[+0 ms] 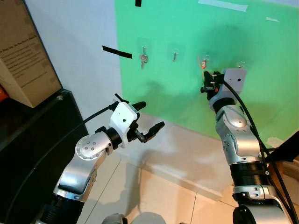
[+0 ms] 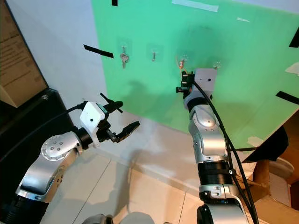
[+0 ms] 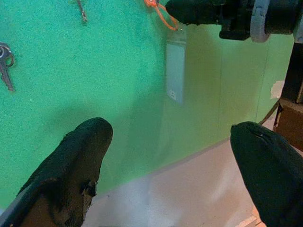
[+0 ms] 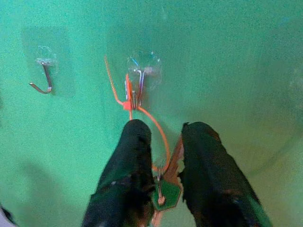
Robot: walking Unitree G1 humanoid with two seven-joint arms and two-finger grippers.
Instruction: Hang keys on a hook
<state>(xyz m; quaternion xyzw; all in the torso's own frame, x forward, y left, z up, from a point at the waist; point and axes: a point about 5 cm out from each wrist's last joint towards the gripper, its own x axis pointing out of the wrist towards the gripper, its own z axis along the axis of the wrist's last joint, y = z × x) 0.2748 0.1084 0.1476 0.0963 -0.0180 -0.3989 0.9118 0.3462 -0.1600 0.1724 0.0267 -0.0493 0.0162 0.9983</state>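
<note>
Four clear hooks run across the green wall (image 1: 159,93). The first hook holds a silver key bunch (image 1: 144,58) and the second hook (image 1: 174,55) is bare. An orange loop (image 4: 158,125) is hung over the third hook (image 4: 139,78), and from it dangle keys with a green head (image 4: 165,194). My right gripper (image 4: 166,130) is raised against the wall just below that hook, its fingers close together with the keys between them. My left gripper (image 1: 152,115) is open in mid-air, lower and to the left, with nothing in it.
A black cabinet (image 1: 28,126) with a cardboard box (image 1: 23,60) on it stands at the left. Black tape strips (image 1: 117,52) mark the wall. White skirting and pale floor tiles (image 1: 159,196) lie below. A brown box (image 2: 275,186) sits at the right.
</note>
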